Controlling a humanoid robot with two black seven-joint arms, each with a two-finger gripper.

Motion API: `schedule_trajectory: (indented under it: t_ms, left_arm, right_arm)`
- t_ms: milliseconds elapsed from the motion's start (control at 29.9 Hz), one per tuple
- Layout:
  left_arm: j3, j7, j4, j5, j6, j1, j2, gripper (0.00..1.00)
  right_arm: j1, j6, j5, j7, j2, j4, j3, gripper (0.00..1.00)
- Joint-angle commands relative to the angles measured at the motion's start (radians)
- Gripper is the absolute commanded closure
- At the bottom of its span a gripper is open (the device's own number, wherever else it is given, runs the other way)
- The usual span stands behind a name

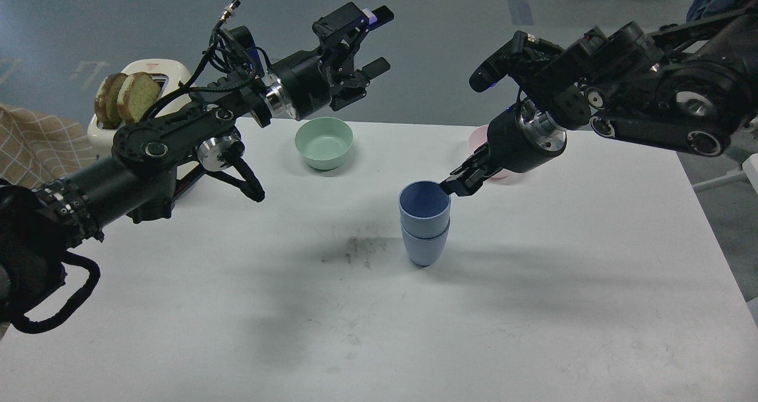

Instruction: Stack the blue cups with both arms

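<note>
Two light-blue cups stand upright in the middle of the white table. The upper cup sits nested inside the lower cup. My right gripper hangs just off the right side of the upper cup's rim; its fingers stand slightly apart and hold nothing, and the cup stands free. My left gripper is open and empty, raised high above the table's far edge, well to the left of the cups.
A green bowl sits at the back under my left gripper. A pink bowl is mostly hidden behind my right wrist. A white toaster with bread slices stands far left, beside a checked cloth. A dark smudge lies left of the cups.
</note>
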Motion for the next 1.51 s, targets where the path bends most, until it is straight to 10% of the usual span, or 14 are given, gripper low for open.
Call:
schedule_trajectory:
  t_ms: [0,234,803,1472]
  left_arm:
    - [0.002,0.000,0.002,0.000,0.002,0.000,0.002,0.02]
    - [0.000,0.000,0.006,0.000,0.023,0.005,0.022,0.02]
    - [-0.052,0.000,0.209,-0.020,0.063,0.025,-0.011,0.02]
    - [-0.149,0.000,0.482,-0.184,-0.120,0.143,-0.146,0.03]
  right_arm:
    - [0.016,-0.001,0.057,0.000,-0.024,-0.033,0.012,0.48]
    - [0.023,-0.005,0.112,0.000,-0.173,-0.087,0.133,0.03]
    - [-0.438,-0.461,0.240,0.000,-0.350,-0.239,0.647,0.00]
    - [-0.917,-0.107,0.543,0.000,-0.019,-0.619,1.419,0.00]
